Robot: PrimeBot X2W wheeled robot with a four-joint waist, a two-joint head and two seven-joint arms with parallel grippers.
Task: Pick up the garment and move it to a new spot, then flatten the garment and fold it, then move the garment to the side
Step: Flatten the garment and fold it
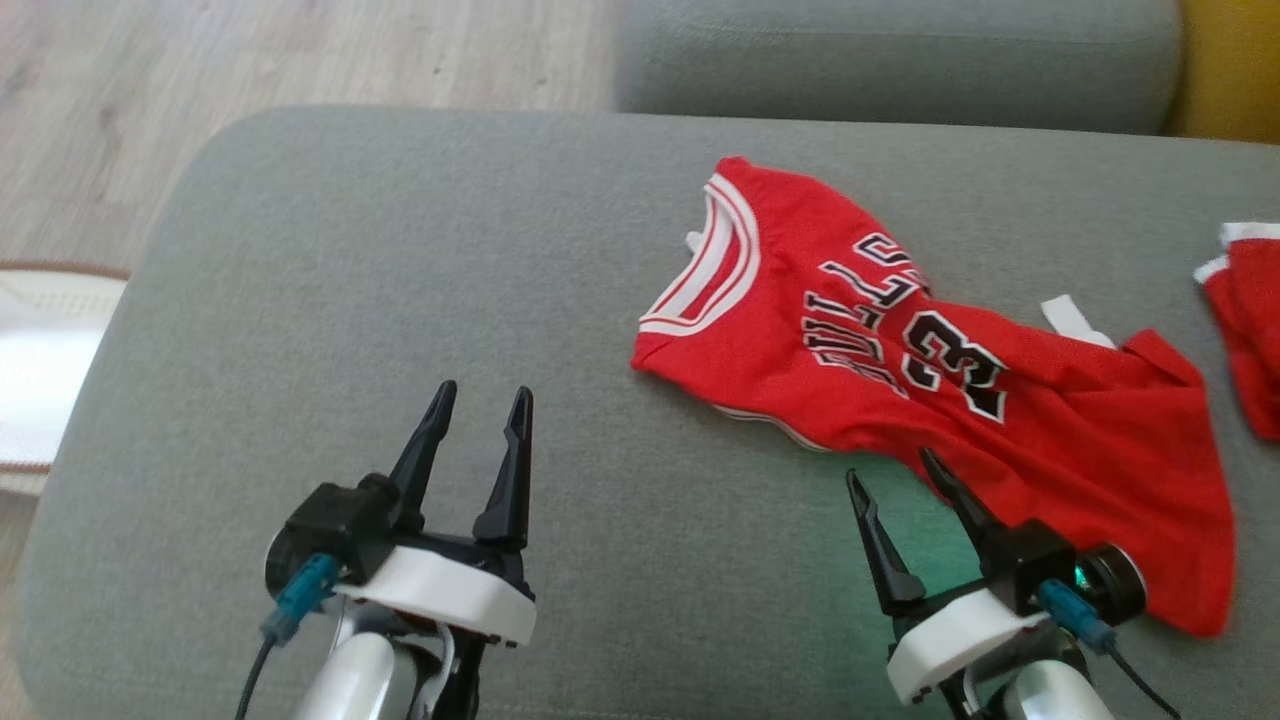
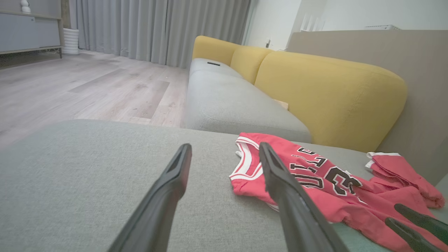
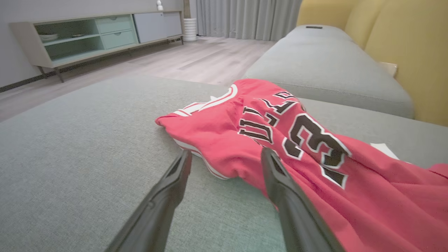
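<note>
Right gripper [image 1: 888,465] gapes wide, empty, at the near edge of the jersey [image 1: 900,380]: collar ahead, hem off right. Left gripper [image 1: 485,390], equally wide and empty, sits well left, so the right arm's nearer.

Seat cushion [image 1: 400,300]: grey fabric, rounded corner.
Backrest [image 2: 332,98]: yellow, stood behind grey seats.
Floor [image 2: 105,87]: pale wood planks.
Curtains [image 2: 157,31]: grey, hung to floor.
Sideboard [image 3: 115,29]: low, stood against wall, drawers and open shelves.
</note>
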